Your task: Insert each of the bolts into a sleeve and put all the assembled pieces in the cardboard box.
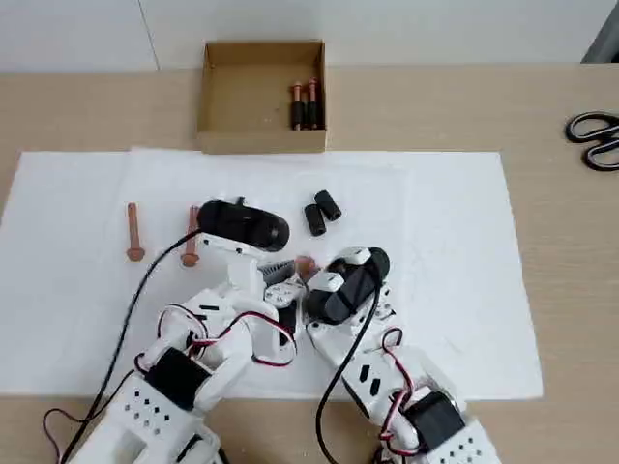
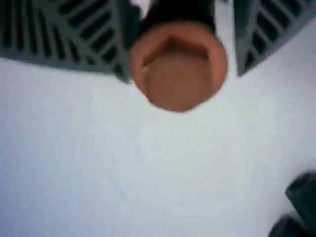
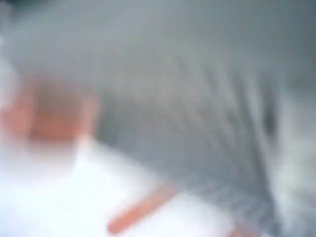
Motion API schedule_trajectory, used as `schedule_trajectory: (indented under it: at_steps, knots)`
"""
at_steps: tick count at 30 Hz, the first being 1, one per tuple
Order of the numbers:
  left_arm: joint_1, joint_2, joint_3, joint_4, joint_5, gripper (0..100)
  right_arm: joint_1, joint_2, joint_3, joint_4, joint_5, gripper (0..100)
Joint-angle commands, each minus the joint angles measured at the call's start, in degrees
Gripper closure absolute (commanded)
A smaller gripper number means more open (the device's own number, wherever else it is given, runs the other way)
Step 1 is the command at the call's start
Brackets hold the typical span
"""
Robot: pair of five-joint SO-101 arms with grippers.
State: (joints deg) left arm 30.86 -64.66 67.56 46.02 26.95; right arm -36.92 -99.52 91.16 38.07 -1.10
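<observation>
My left gripper (image 2: 178,47) is open around a black sleeve (image 2: 180,11) with an orange bolt (image 2: 177,74) in it, its head facing the camera. In the high view this gripper (image 1: 280,274) sits at the middle of the white sheet, with the bolt head (image 1: 305,265) just beside it. My right gripper (image 1: 309,285) is close against it from the right. Two loose bolts (image 1: 133,232) (image 1: 191,237) lie to the left. Two loose sleeves (image 1: 321,213) lie just beyond the grippers. The cardboard box (image 1: 242,97) at the back holds two assembled pieces (image 1: 305,104).
A white paper sheet (image 1: 455,271) covers the table in front of the box. Black scissors (image 1: 595,137) lie at the far right edge. The right wrist view is blurred, with an orange bolt head (image 3: 49,113) and a lying bolt (image 3: 143,207).
</observation>
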Motion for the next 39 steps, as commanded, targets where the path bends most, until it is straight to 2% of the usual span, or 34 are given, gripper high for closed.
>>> schedule_trajectory:
  at_steps: [1, 10, 14, 20, 24, 29, 31, 34, 39]
  knots:
    - [0.26, -0.44, -4.0, 3.08, 2.11, 78, -0.31, -1.54, -1.05, -2.07, -0.53, 99.5]
    - [0.0, -0.44, -9.89, 7.56, 2.11, 78, -0.22, -1.45, -1.05, -2.07, -0.53, 99.5]
    - [-3.69, -0.44, -13.32, 10.46, 1.93, 78, -0.22, -1.36, -1.05, -2.07, -0.44, 99.5]
    - [-12.84, -0.44, -17.01, 15.38, 0.09, 77, 1.1, -1.19, -1.32, -1.45, -0.44, 99.5]
    - [-19.16, -0.44, -20.88, 22.07, -0.09, 77, 5.93, -1.19, -2.9, 3.65, -0.44, 99.5]
    - [-26.55, -0.44, -24.13, 29.36, -0.09, 77, 19.21, -1.1, -10.02, 7.43, 0.44, 99.5]
    - [-29.19, -0.44, -25.63, 30.86, -0.09, 77, 23.08, 0.13, -14.68, 7.52, 3.52, 99.5]
    - [-32.97, -0.44, -27.12, 30.33, -0.18, 77, 25.98, 8.4, -24.18, 7.52, 5.8, 99.5]
    - [-35.87, -0.44, -27.82, 29.27, -1.23, 77, 26.15, 36.88, -48.35, 7.08, 5.71, 99.5]
